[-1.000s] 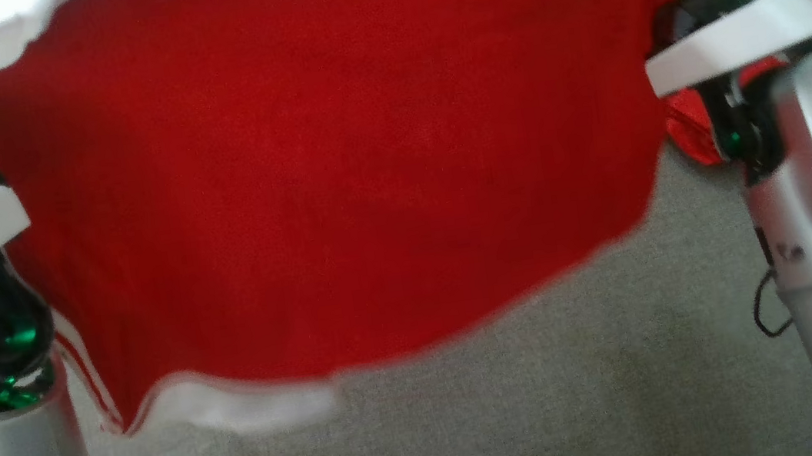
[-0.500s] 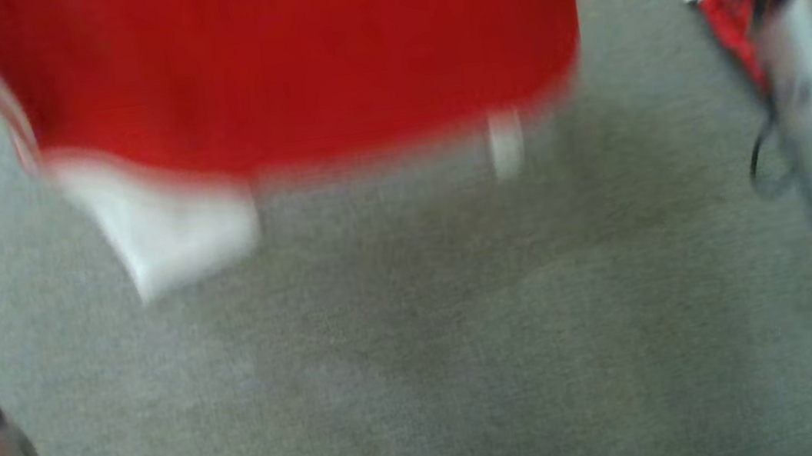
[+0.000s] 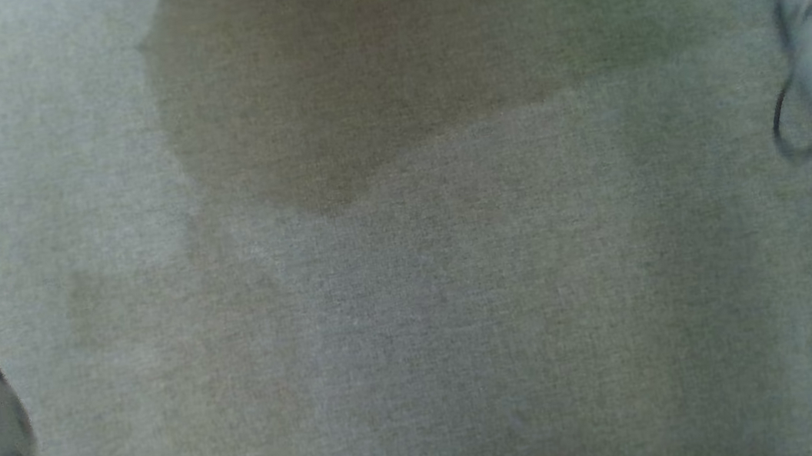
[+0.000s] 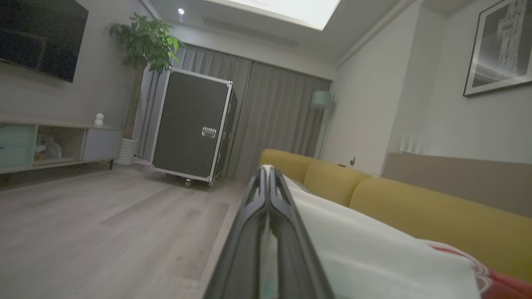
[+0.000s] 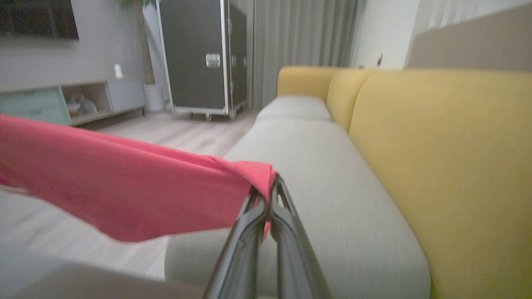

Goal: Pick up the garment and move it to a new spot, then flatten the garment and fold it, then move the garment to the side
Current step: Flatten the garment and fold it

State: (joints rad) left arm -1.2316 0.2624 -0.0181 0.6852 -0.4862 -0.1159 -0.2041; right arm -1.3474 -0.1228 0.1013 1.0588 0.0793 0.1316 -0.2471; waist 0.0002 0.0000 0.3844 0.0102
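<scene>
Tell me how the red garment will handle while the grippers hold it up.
Probably floppy: the garment sags in a loose sheet from the right gripper. Likely light, since a fingertip pinch holds it. It may swing or bunch when moved.

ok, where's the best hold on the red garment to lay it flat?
Likely thin outer edges, opposite ends, coming in along the cloth's plane. Right gripper pinches a red edge fold, garment stretching leftward in its view; left gripper is shut on the white part.

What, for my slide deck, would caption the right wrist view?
Right gripper shut on a corner of the red garment, over the grey sofa seat.
</scene>
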